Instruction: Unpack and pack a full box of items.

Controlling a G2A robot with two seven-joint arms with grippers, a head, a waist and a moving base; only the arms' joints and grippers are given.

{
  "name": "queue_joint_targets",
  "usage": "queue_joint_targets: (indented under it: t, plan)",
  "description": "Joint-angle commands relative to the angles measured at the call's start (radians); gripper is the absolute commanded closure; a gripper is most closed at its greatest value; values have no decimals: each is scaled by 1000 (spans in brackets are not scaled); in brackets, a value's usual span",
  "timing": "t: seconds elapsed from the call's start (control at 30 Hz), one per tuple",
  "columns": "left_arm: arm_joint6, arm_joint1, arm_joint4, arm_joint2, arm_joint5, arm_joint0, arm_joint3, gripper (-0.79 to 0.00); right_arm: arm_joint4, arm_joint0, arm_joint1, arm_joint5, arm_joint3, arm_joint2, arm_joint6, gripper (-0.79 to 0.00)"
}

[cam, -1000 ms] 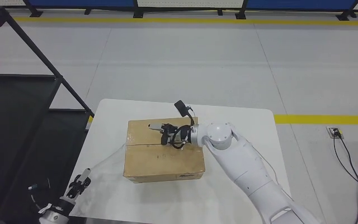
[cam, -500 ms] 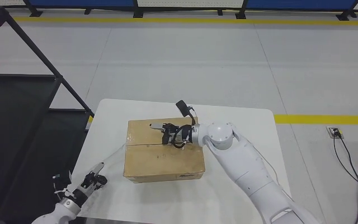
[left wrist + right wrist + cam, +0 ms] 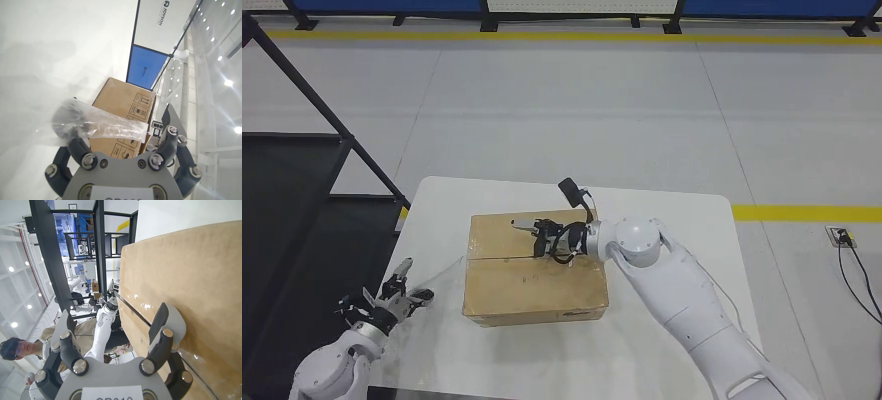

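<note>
1. Cardboard box [image 3: 532, 285] sits mid-frame in the top view on the white table [image 3: 682, 230]. Its flaps are closed, with a seam [image 3: 532, 258] across the top.
2. Right gripper [image 3: 532, 233] is over the upper half of the box, just below frame centre, fingers spread wide and holding nothing.
3. In the right wrist view, one finger [image 3: 160, 317] lies against the box top beside the flap seam. The other finger is out past the box's edge.
4. Left gripper [image 3: 410, 285] is at lower left of the top view, left of the box and apart from it, near the table's left edge. Its fingers are spread, pinching nothing.
5. Crumpled clear tape [image 3: 105, 125] clings to one left finger, draped across in front of the box in the left wrist view.
6. In the top view a thin clear strip [image 3: 447, 268] runs from the left gripper toward the box's left edge.
</note>
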Motion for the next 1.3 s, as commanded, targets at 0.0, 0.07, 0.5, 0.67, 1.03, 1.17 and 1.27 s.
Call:
queue_joint_targets:
  t: [0.0, 0.07, 0.5, 0.67, 1.03, 1.17, 1.27]
  plan:
    - [14, 0, -17, -7, -13, -8, 6, -785, -2, -2, 1, 1, -3, 3, -1, -785]
    - [17, 0, -37, -11, -27, -14, 3, -785, -5, -5, 2, 4, -7, 5, 0, -785]
    - [225, -4, 20, -37, -174, 66, -203, -785, -16, -33, 18, 3, -41, 40, 0, -785]
    - [388, -13, 121, -17, -223, 126, -324, -785, -18, -47, 25, 2, -55, 57, 2, -785]
    - [491, -20, 257, 20, -205, 142, -482, -785, -16, -104, 57, -34, -112, 133, 16, -785]
    - [527, -22, 318, 38, -196, 139, -532, -785, -17, -143, 75, -47, -155, 180, 22, -785]
    - [541, -24, 360, 56, -184, 135, -571, -785, -12, -181, 91, -59, -196, 224, 25, -785]
